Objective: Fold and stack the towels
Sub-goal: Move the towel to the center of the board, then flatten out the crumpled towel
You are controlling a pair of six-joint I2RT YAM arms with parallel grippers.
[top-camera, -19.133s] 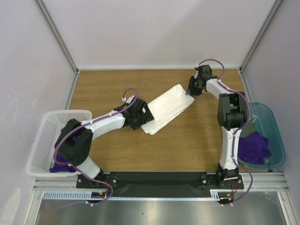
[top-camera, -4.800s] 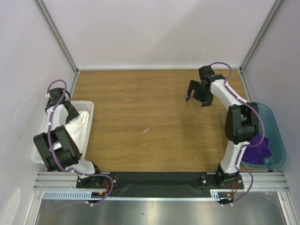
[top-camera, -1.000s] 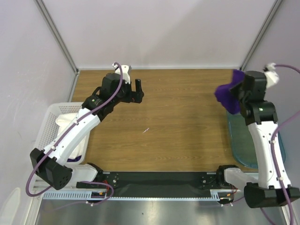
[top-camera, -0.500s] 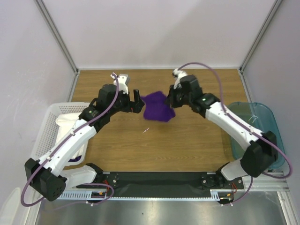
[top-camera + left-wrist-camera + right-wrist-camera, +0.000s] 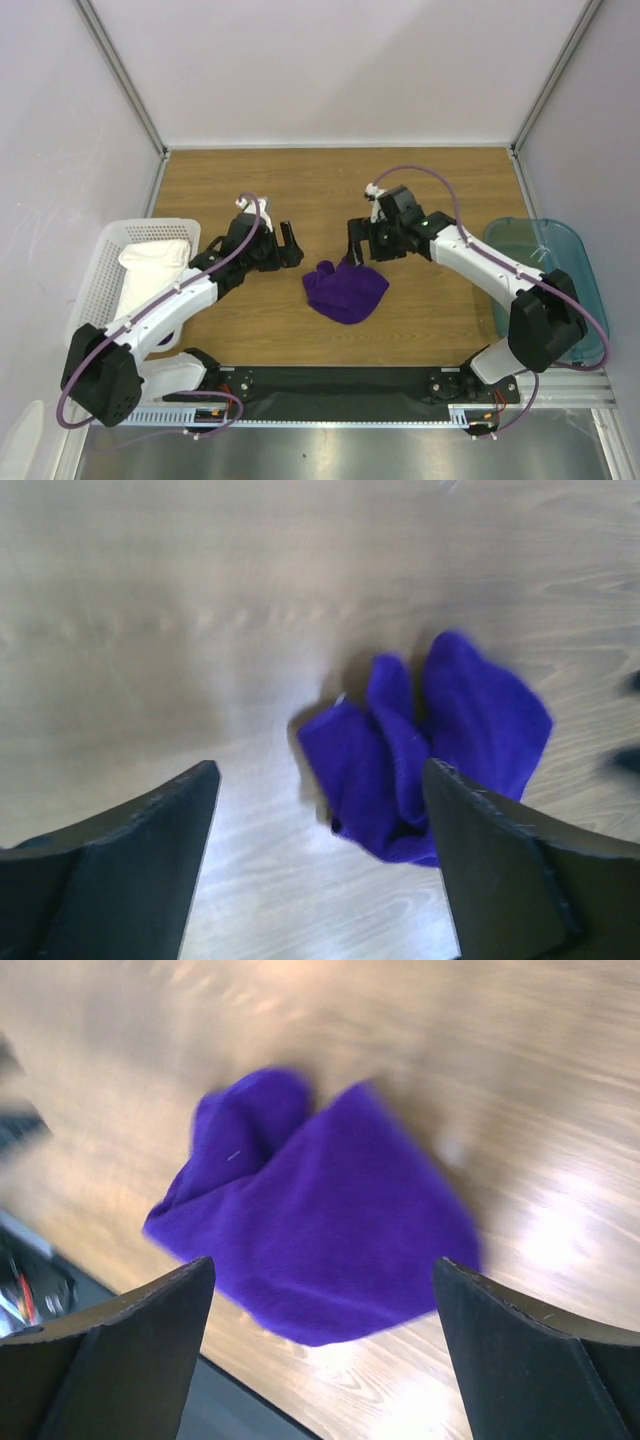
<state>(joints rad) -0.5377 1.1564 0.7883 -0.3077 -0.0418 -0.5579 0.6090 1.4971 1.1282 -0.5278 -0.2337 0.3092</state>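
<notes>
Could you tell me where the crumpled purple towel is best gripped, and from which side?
Probably the raised fold at the purple towel's far-left corner, pinched from above. It bunches up off the table, whereas the rest lies flatter.

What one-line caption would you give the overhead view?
Open left gripper and right gripper beside a crumpled purple towel on the table; white towel sits in the basket.

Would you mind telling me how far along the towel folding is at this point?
Done: the white towel lies folded in the basket. In hand: a purple towel sits crumpled on the table between both arms, jaws open, nothing gripped. Left: fold it and stack it; the teal bin shows no more towels.
</notes>
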